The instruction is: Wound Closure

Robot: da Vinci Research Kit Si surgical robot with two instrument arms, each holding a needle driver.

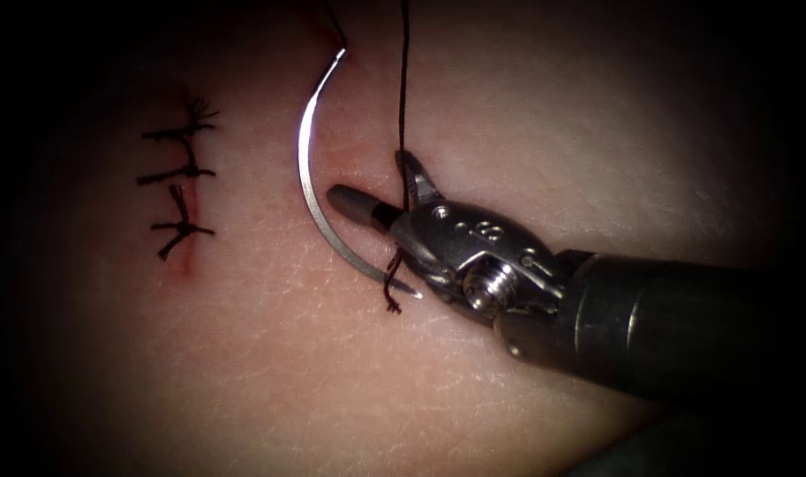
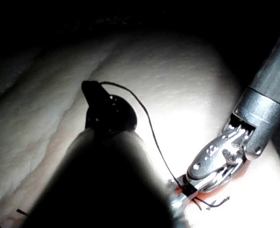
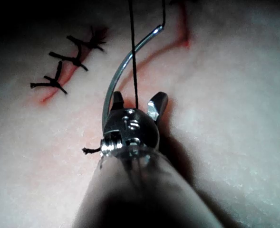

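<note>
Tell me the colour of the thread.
Black: the thread runs dark against the pale tissue, clearest in the endoscope view.

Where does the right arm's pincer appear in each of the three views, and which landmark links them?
Endoscope view: the right pincer is right of centre, jaws open, holding nothing, beside the needle lying on the tissue.
Left wrist view: the pincer is close to the tissue, at the end of its silver wrist.
Right wrist view: the pincer is at its own shaft's end, jaws open.
Shared landmark: the thread running to the pincer.
</note>
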